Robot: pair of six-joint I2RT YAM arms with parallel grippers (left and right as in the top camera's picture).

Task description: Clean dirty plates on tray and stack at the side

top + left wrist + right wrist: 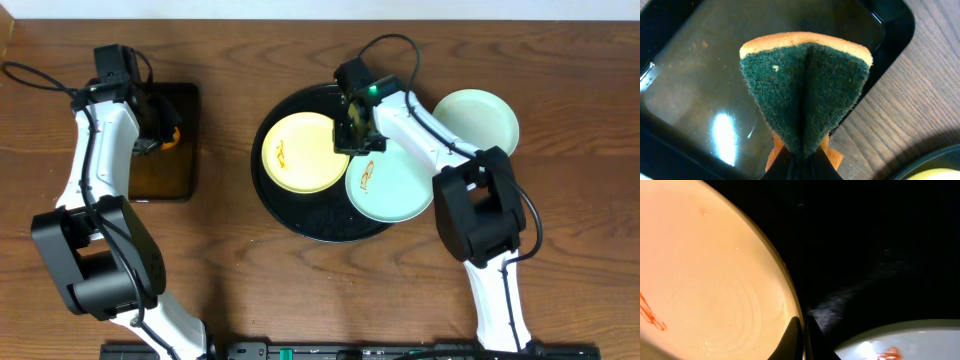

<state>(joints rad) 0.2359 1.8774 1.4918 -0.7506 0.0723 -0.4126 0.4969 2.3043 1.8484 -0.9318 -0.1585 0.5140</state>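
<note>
A brown wooden table (560, 260) fills your overhead view. Your left gripper (800, 150) is clamped on a folded orange-green sponge (805, 95), above a rectangular black tray (165, 175). Your right gripper (801, 330) has its fingers pinched on the rim of the smeared yellow plate (295, 152), which lies on the round black tray (310, 215). A smeared mint plate (395, 185) lies just beside it on that tray. A clean-looking mint plate (480, 118) sits on the table, right of the tray.

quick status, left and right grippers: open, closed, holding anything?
Left gripper: closed, pinching the sponge folded.
Right gripper: closed on the rim of the yellow plate.
</note>
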